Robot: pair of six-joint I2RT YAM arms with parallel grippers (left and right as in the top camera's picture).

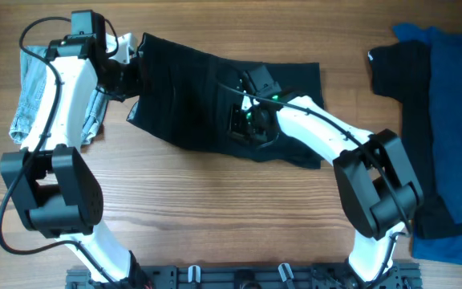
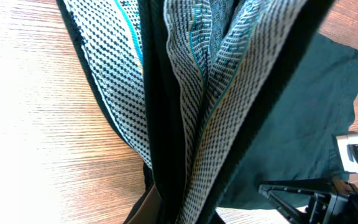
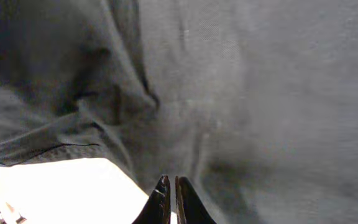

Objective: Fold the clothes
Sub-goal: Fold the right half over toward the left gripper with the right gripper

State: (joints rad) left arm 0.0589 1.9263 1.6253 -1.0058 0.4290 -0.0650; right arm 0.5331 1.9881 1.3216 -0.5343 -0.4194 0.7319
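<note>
The left gripper (image 1: 132, 71) pinched the far-left edge of the soft black cloth garment (image 1: 191, 88) — it could slip out. The right gripper (image 3: 171, 182) had its fingers pressed together mid-cloth — maybe holding nothing.

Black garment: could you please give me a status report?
Left hand shut on black garment left edge. Right hand shut over its middle, grip unclear. Garment spread, not yet folded. Denim and blue cloth lie apart.

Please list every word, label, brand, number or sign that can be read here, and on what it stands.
None can be read. The black garment, the denim piece and the blue cloth carry no lettering, label or number in any view.
</note>
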